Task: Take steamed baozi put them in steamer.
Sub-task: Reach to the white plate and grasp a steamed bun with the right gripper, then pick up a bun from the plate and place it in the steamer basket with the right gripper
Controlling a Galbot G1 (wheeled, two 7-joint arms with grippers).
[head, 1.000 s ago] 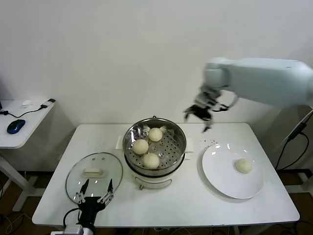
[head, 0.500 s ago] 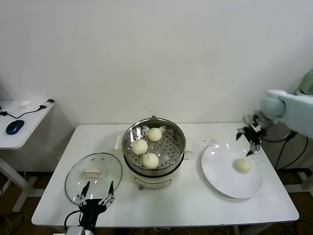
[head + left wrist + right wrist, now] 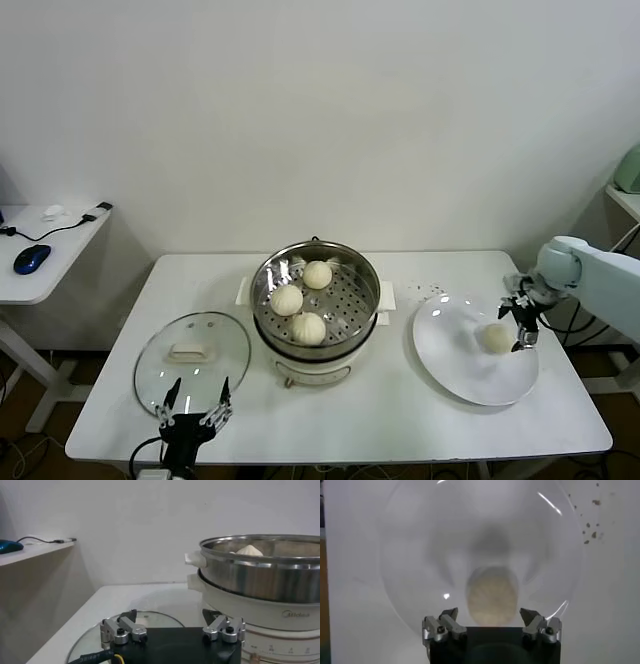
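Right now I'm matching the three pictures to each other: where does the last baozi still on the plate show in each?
Head view: baozi on the white plate, beside the open right gripper.
Right wrist view: baozi centred, just beyond the fingers.
Left wrist view: not in it; the steamer and glass lid show.
Shared landmark: the plate, in the head and right wrist views.

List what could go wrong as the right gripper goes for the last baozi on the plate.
1. The right gripper stands open over the last baozi; the soft bun could be squashed or slip out.
2. The plate is smooth, so a nudged bun may slide instead of being caught.
3. Three baozi already fill part of the steamer; the new one could land on them or clip the rim.
The left gripper idles near the glass lid.
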